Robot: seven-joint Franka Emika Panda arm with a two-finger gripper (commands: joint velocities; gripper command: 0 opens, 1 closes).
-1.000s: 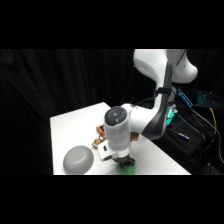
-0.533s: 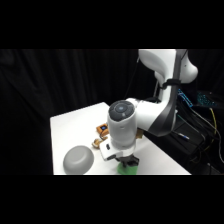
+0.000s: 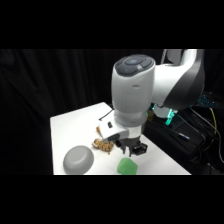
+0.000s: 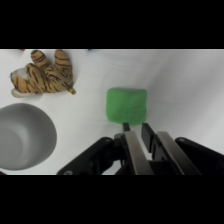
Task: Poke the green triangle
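Above the green triangle [image 4: 126,104] — gripper [image 4: 134,128].

Object count: one small bright-green rounded block [image 4: 126,105] at frame centre; one grey round bowl [image 4: 22,136] at lower left; one orange-and-black striped plush tiger [image 4: 44,73] at upper left.

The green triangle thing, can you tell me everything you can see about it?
The green triangle is a small bright light-green block with rounded corners, plain and matte, looking soft or rubbery. It lies flat on the white table, apart from the grey bowl and the toy tiger. The robot's hand hangs just by its near edge, fingers close together. They do not touch it.
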